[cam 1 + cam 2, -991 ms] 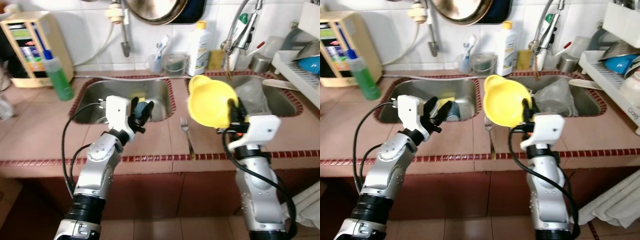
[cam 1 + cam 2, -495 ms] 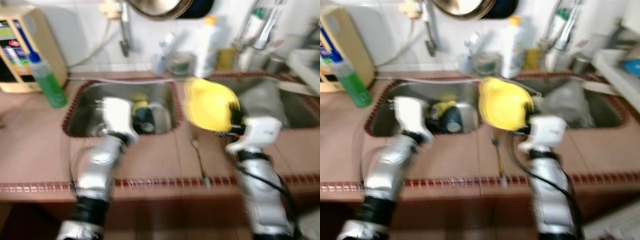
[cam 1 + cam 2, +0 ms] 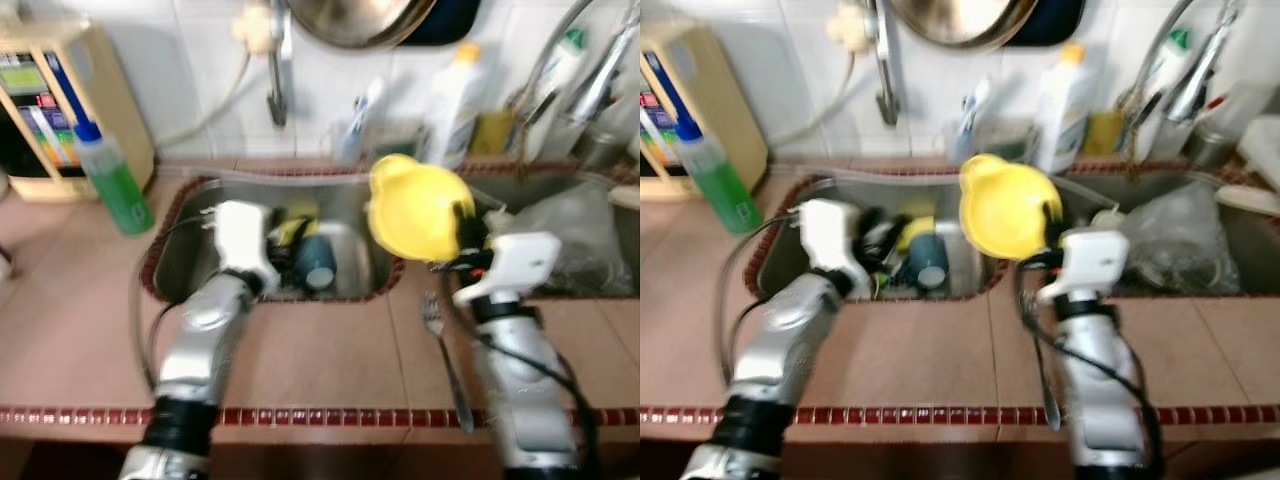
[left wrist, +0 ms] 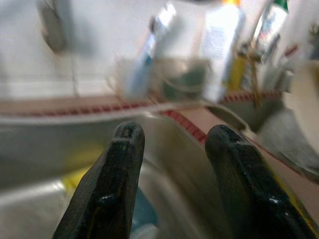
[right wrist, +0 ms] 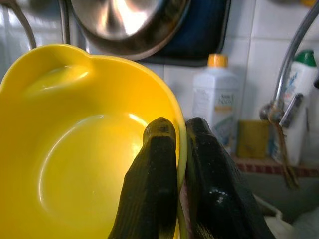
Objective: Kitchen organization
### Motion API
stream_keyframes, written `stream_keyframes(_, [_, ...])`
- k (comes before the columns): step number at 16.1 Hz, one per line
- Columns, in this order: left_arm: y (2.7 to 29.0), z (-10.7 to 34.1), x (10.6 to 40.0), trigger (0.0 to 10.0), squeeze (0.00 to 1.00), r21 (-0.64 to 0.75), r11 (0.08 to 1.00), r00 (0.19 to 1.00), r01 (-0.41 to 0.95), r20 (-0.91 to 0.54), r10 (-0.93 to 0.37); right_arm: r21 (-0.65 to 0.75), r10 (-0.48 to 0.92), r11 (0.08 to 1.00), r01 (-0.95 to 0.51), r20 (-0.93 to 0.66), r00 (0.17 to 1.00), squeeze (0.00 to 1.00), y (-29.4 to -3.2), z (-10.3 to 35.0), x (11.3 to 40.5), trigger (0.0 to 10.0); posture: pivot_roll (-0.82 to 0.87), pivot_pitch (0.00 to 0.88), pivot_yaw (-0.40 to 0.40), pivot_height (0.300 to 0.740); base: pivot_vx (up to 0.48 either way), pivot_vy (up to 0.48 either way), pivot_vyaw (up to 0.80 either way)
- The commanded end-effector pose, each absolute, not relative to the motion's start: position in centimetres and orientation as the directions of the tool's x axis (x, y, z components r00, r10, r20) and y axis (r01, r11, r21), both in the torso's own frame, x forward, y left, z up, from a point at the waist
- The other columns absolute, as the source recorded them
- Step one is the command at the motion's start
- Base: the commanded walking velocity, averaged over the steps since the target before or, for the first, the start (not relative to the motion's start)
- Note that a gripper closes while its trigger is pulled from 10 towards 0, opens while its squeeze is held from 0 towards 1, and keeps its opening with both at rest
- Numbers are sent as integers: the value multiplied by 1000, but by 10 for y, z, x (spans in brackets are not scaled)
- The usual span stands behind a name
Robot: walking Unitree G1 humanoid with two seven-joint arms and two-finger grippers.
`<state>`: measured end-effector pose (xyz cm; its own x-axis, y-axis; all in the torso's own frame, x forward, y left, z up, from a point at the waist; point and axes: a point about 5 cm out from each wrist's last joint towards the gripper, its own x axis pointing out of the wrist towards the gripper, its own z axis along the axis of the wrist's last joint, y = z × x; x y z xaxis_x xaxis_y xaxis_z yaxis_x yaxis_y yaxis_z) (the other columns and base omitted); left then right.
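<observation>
The right gripper (image 5: 180,149) is pinching the rim of one yellow bowl (image 3: 415,208), one finger inside and one outside. The bowl is held up in the air, tipped on its side, over the strip of bench (image 3: 330,350) between the two sinks. I think the robot is in the middle of carrying the bowl to a new place. Next it needs to pick a spot and set the bowl down softly without letting the rim slip.

The left gripper (image 4: 174,144) is spread apart and holds nothing. It hangs over the left sink (image 3: 190,250), at about 9 o'clock from the bowl.

I count one fork (image 3: 445,355) on the bench at 6 o'clock from the bowl, one green bottle (image 3: 110,180) at far 9 o'clock, one white bottle (image 3: 455,100) at 12 o'clock, and one dark cup (image 3: 318,264) in the left sink.
</observation>
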<state>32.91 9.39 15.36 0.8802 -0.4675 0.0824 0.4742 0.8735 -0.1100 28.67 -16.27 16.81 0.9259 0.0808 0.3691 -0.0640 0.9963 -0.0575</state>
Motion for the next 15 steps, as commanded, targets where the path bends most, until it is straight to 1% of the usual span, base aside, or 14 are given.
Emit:
stream_keyframes(1, [103,151,330,10000,0,-94,891,896,445,55,-441,-41,88,996,-78,370,925,0,-158,171,286,10000,-96,35,26,740,0,0,0])
stream_keyframes(2, [103,151,330,10000,0,-95,888,893,450,52,-448,-13,75,997,-75,339,938,0,-159,168,288,10000,-97,37,25,740,0,0,0])
stream_keyframes(5, [100,149,330,10000,0,-114,885,890,452,-1,-455,-26,38,999,-32,315,948,0,-167,166,289,10000,-103,51,23,740,0,0,0])
stream_keyframes(8, [97,149,327,10000,0,-86,886,889,456,-10,-459,-30,22,999,-15,256,966,0,-175,162,289,10000,-109,71,24,740,0,0,0])
stream_keyframes(9, [95,150,323,10000,0,-80,874,877,479,8,-480,-26,-12,999,19,254,967,0,-181,162,288,10000,-114,79,26,740,0,0,0])
stream_keyframes(11, [92,149,317,10000,0,-93,862,866,498,5,-499,-43,-25,998,37,252,967,0,-185,161,284,10000,-116,114,27,740,0,0,0])
stream_keyframes(12, [92,149,317,10000,0,-87,863,866,498,2,-500,-45,-27,998,39,252,967,0,-185,162,284,10000,-116,114,27,740,0,0,0])
stream_keyframes(14, [87,156,310,10000,0,-108,830,836,547,23,-548,-40,-1,999,11,253,967,0,-184,166,282,10000,-120,162,38,740,0,0,0])
stream_keyframes(15, [86,159,309,10000,0,-120,823,831,555,27,-556,-48,9,999,3,256,967,0,-184,167,282,10000,-120,169,41,740,0,0,0])
